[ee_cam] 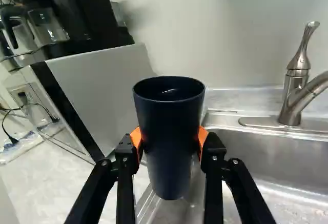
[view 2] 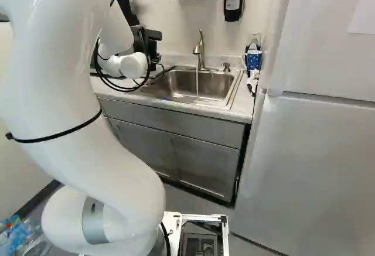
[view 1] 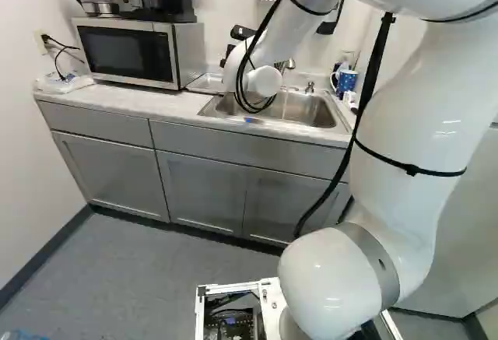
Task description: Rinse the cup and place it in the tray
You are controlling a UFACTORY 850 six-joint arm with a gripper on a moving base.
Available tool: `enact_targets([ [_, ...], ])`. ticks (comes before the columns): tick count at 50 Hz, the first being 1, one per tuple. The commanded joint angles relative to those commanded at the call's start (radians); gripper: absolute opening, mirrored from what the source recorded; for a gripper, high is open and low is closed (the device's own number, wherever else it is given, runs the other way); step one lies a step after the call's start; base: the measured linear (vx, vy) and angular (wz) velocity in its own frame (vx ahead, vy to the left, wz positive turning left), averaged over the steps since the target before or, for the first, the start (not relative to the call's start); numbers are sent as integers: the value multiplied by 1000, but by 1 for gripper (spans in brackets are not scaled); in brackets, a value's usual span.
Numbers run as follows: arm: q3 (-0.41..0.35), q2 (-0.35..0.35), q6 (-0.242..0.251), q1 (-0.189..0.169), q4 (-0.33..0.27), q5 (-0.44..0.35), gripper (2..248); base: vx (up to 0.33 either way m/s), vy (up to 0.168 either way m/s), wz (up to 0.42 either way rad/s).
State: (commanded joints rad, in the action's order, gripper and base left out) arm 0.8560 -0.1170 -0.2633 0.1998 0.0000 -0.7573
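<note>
Kitchenette counter (view 1: 159,103): water runs from the faucet (view 2: 200,54) into the steel sink (view 2: 218,84); the black gripper (view 2: 152,40) grips an upright dark-blue tumbler (ee_cam: 170,137) from both sides.

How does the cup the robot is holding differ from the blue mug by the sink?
The cup is plain and dark; the mug is blue with pale spots. The cup shows no handle; the mug has one. The fingers grip the cup, while the mug stands beside the sink. Both are upright.
</note>
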Motion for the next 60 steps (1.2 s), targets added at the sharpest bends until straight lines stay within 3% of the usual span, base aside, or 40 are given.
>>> enact_targets([
  [60, 0, 0, -631, 0, 0, 0, 122, 0, 0, 0],
])
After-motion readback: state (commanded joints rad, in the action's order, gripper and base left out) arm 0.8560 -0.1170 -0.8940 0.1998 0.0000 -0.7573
